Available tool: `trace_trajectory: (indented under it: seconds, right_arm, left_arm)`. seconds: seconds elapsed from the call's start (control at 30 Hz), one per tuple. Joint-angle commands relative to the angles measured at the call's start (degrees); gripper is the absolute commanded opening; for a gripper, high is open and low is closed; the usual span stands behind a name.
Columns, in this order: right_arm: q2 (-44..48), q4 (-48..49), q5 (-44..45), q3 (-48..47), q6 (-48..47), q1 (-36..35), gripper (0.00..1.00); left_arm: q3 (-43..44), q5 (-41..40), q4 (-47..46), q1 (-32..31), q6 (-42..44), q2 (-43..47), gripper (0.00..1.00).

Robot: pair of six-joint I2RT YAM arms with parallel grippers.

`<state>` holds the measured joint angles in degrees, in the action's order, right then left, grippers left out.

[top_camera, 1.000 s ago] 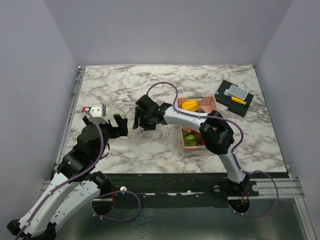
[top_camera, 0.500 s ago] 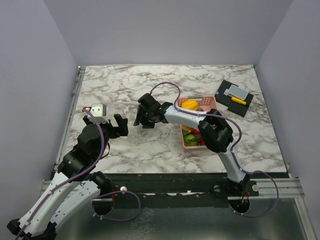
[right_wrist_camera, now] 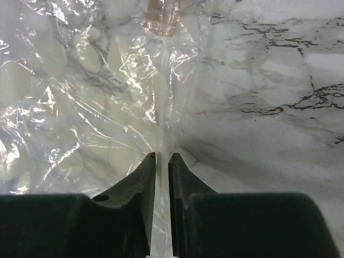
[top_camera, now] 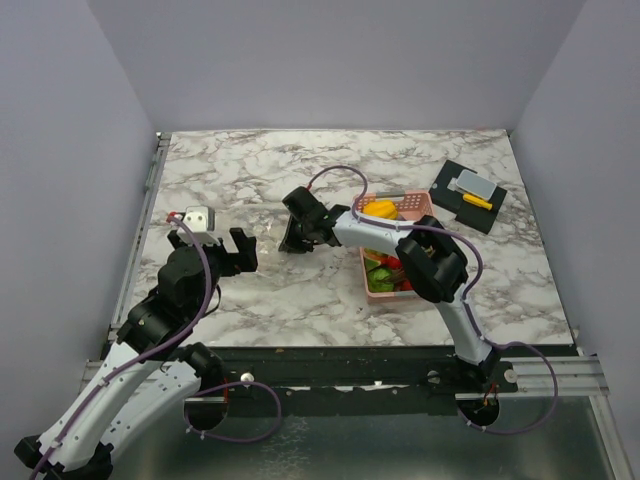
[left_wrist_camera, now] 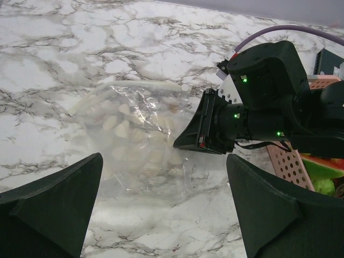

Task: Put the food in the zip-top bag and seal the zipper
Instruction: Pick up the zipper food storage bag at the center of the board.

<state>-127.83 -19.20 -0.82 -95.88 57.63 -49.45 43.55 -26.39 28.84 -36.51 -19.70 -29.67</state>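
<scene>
The zip-top bag [left_wrist_camera: 134, 145] lies flat and crumpled on the marble, clear with pale dots [right_wrist_camera: 80, 97]. A pale strip, the zipper [left_wrist_camera: 153, 85], runs along its far edge. My right gripper [right_wrist_camera: 162, 156] is shut on the bag's right edge, with a fold of plastic pinched between its tips [left_wrist_camera: 180, 145] [top_camera: 288, 243]. My left gripper [left_wrist_camera: 166, 215] [top_camera: 240, 252] is open high above the table, touching nothing. The food [top_camera: 385, 270] sits in the pink basket; a watermelon slice [left_wrist_camera: 322, 164] and a green piece [left_wrist_camera: 325, 185] show.
The pink perforated basket [top_camera: 415, 205] stands right of the bag, under the right arm's forearm. A black mat [top_camera: 468, 195] with small grey and yellow items lies at the back right. Grey walls close in the table's back and sides.
The right gripper's jaws have closed from half open onto the bag's edge, and the gripper has shifted slightly right. The left arm has barely moved.
</scene>
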Motion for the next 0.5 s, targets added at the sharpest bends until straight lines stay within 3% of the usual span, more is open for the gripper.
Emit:
trace_trajectory:
  seconds: [0.0, 0.1, 0.47]
  right_arm:
    - [-0.14, 3.04, 1.79, 1.46, -0.21, 0.41, 0.13]
    - [0.7, 4.19, 1.27, 2.3, -1.23, 0.41, 0.01]
    - [13.6, 9.94, 2.35, 13.05, -10.12, 0.46, 0.01]
  left_arm:
    - [-0.56, -0.24, -0.19, -0.05, -0.08, -0.61, 0.99]
    - [-0.57, -0.08, -0.19, -0.06, -0.23, -0.41, 0.99]
    - [-0.12, 0.24, -0.19, -0.05, 0.19, -1.89, 0.99]
